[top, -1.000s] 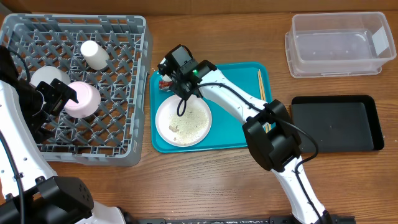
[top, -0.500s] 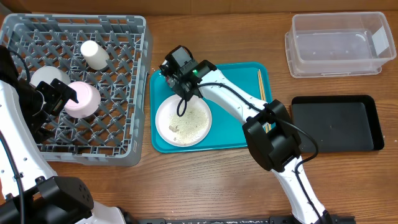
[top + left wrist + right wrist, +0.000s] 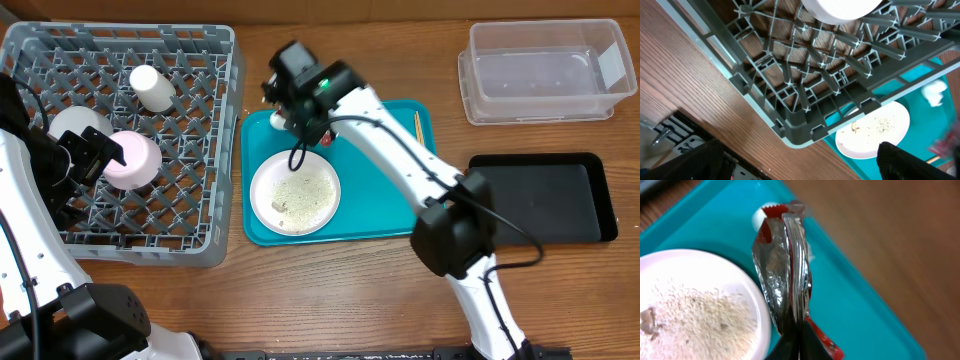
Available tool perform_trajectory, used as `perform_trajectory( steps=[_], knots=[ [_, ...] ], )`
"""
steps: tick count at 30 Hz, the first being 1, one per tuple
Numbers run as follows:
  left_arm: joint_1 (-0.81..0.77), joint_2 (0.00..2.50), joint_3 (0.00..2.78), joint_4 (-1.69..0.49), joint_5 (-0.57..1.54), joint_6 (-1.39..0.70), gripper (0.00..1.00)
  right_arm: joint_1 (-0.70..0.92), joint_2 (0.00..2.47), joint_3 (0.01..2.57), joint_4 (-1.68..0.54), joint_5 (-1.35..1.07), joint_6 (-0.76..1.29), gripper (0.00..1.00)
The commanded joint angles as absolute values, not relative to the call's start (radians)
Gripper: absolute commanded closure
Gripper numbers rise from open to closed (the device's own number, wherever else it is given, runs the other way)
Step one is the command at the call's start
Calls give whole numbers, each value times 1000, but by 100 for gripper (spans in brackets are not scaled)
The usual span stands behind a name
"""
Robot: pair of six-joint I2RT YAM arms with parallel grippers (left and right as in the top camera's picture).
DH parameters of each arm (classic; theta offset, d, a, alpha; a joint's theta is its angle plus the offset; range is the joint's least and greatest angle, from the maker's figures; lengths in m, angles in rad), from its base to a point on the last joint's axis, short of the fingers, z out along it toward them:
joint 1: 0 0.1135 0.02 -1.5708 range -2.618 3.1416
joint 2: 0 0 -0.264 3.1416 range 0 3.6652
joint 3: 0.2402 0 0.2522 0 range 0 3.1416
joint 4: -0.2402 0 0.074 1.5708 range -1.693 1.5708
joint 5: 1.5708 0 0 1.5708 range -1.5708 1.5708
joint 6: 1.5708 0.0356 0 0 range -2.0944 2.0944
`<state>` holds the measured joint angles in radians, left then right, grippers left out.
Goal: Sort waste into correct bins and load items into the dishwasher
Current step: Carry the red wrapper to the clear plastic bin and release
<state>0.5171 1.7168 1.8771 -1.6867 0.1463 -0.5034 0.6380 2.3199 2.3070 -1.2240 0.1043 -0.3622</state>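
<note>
The right arm's fingers (image 3: pixel 784 349) are pressed together on the lower end of a crinkled silver-and-red foil wrapper (image 3: pixel 784 265), pinching it so that it stands out in front of the wrist camera. The wrapper is held over the far left corner of the flat teal plastic tray (image 3: pixel 375 205). In the right wrist view it overlaps the rim of the round white plate (image 3: pixel 295 195), which lies on the tray and is dusted with pale crumbs. Whether the wrapper touches either one cannot be told. Just behind it, in that same tray corner, lies a small crumpled white scrap (image 3: pixel 278 120). A pair of thin wooden chopsticks (image 3: pixel 420 135) lies along the tray's right edge.

The left arm's fingers (image 3: pixel 705 162) are spread wide apart with nothing between them. They hang over the left side of the grey plastic lattice dish rack (image 3: pixel 215 150), just beside a pale pink cup (image 3: pixel 135 160) that sits in the rack. A white cup (image 3: pixel 152 87) and a white bowl (image 3: pixel 72 125) also sit in the rack.

On the right side of the wooden counter (image 3: pixel 330 290), well apart from the tray, stand a clear rectangular plastic bin (image 3: pixel 545 70) and, nearer the robot, a shallow black rectangular tray (image 3: pixel 540 195).
</note>
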Motion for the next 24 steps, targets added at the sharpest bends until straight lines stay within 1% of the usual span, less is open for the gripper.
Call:
perform_trajectory(
  steps=[1, 5, 9, 15, 19, 21, 22, 23, 24],
  knots=[
    [517, 1713, 1877, -1687, 148, -521, 0, 565, 2196, 2363, -1245, 75, -371, 96],
    [517, 1713, 1877, -1687, 148, -521, 0, 461, 2129, 2363, -1232, 57, -347, 96],
    [517, 1713, 1877, -1687, 148, -521, 0, 310, 2104, 2363, -1140, 131, -213, 96],
    [517, 1713, 1877, -1687, 148, -521, 0, 90, 2106, 2347, -1024, 127, -93, 96],
    [517, 1713, 1877, -1687, 148, -521, 0, -36, 2106, 2312, -944, 126, 70, 96],
    [517, 1713, 1877, -1687, 148, -521, 0, -81, 2110, 2291, -911, 97, 115, 96],
    [517, 1713, 1877, -1687, 148, -521, 0, -100, 2112, 2280, -897, 66, 119, 95],
    [517, 1713, 1877, -1687, 148, -521, 0, -117, 2118, 2264, -882, 42, 130, 92],
    [517, 1713, 1877, -1687, 148, -521, 0, -128, 2122, 2252, -872, 33, 139, 92]
  ],
)
